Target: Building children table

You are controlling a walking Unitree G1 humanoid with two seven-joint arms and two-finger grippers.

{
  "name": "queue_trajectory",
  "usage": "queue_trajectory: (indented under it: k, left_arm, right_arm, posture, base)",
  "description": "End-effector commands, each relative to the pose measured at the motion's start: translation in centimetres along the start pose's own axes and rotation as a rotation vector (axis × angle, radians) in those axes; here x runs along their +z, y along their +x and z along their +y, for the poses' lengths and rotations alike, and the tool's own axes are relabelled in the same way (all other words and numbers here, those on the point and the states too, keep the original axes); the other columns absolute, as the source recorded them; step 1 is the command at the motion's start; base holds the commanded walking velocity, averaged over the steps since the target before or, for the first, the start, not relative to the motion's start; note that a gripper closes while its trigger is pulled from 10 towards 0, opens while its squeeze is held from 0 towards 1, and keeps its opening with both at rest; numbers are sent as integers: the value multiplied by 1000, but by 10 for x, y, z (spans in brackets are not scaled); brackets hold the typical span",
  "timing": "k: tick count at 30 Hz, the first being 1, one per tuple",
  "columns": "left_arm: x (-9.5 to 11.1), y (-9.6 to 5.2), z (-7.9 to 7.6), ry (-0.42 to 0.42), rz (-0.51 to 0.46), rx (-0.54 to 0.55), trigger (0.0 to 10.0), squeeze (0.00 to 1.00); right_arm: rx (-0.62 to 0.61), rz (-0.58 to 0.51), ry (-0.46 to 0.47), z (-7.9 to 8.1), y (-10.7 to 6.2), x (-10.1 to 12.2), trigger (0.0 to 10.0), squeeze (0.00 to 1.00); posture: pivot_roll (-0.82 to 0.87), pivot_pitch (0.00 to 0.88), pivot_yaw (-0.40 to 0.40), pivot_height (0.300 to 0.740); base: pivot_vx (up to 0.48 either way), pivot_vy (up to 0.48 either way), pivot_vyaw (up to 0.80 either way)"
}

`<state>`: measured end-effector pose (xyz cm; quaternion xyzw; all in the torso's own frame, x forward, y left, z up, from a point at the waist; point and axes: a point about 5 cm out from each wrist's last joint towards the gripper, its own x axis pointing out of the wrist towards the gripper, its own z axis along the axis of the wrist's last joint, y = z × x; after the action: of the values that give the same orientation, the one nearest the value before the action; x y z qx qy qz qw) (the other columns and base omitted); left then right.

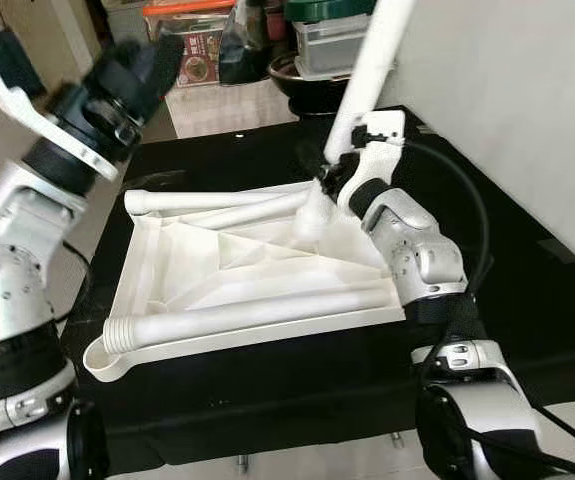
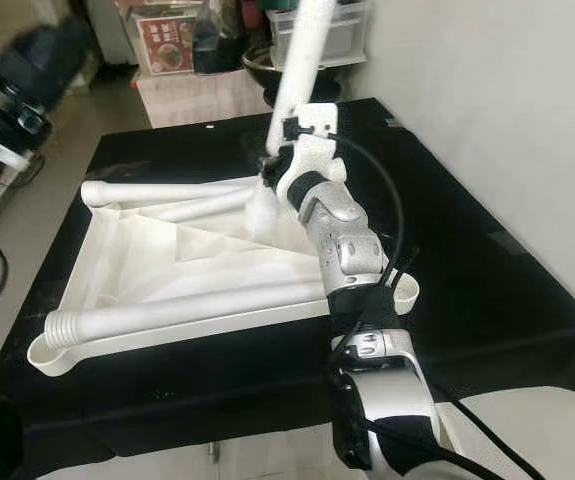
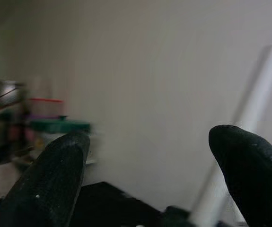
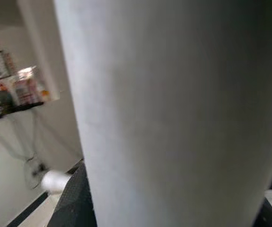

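Observation:
A white plastic tabletop point(image 1: 257, 275) lies upside down on the black table point(image 1: 527, 300), ribbed underside up. Three loose white legs lie on it: one along its near edge point(image 1: 247, 312), two at the far edge point(image 1: 217, 205). My right gripper point(image 1: 335, 178) is shut on a fourth white leg point(image 1: 367, 70), which stands tilted at the tabletop's far right corner; in the right wrist view this leg point(image 4: 164, 113) sits between the fingers point(image 4: 74, 198). My left gripper point(image 3: 150, 179) is raised at the left, off the table, its fingers point(image 3: 50, 179) apart with nothing between them.
A white wall point(image 1: 527, 100) runs along the right of the black table. Behind the table stand plastic storage boxes point(image 1: 192, 40), a dark bowl point(image 1: 307, 80) and a green-lidded container point(image 1: 332, 30). Pale floor point(image 1: 217, 105) lies at the far left.

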<state>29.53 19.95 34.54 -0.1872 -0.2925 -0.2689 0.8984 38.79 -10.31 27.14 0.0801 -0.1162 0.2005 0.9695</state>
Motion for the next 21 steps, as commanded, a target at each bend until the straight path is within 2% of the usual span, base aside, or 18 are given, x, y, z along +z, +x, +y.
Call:
queue_trajectory:
  k: [1,5,9,10,13,14,15,16,17,18,19,20,21]
  left_arm:
    - [-4,-4,4,41,1,60,10000,0]
    - [-16,-10,11,88,24,173,10000,0]
    - [-20,-12,11,114,35,199,10000,0]
    - [-29,-16,11,137,57,234,10000,0]
    - [-36,-20,10,155,77,257,10000,0]
    - [-45,-25,8,164,100,270,10000,0]
    - [-45,-25,8,164,100,270,10000,0]
    - [-61,-35,4,156,155,296,10000,0]
    - [-61,-35,4,156,155,296,10000,0]
    - [-72,-44,1,151,199,310,10000,0]
    - [-72,-44,1,151,199,310,10000,0]
    - [-84,-53,-4,158,255,309,10000,0]
    - [-84,-53,-4,158,255,309,10000,0]
  right_arm:
    - [8,-2,13,4,4,1,10000,0]
    - [13,28,80,-1,4,-2,10000,0]
    - [24,32,99,-2,4,-2,10000,0]
    - [61,0,125,-3,3,2,10000,0]
    - [85,-29,140,-4,1,5,10000,0]
    - [99,-49,143,-4,0,7,10000,0]
    - [99,-49,143,-4,0,7,10000,0]
    - [117,-61,153,-4,-2,8,10000,0]
    - [117,-61,153,-4,-2,8,10000,0]
    - [127,-63,155,-4,-3,7,10000,0]
    - [127,-63,155,-4,-3,7,10000,0]
    - [158,-61,137,-1,-6,6,10000,0]
    - [158,-61,137,-1,-6,6,10000,0]
  posture:
    - [-68,0,45,740]
    - [-61,0,41,740]
    - [-61,0,41,740]
    - [-54,0,44,740]
    - [-54,0,44,740]
    - [-46,0,45,740]
    - [-46,0,45,740]
    - [-44,0,50,740]
    - [-44,0,50,740]
    - [-44,0,53,740]
    - [-44,0,53,740]
    - [-42,6,54,740]
    - [-42,6,54,740]
  base:
    - [0,0,0]
    - [0,0,0]
    - [0,0,0]
    - [0,0,0]
    - [0,0,0]
    - [0,0,0]
    - [0,0,0]
    - [0,0,0]
    - [0,0,0]
    - [0,0,0]
    - [0,0,0]
    - [0,0,0]
    - [0,0,0]
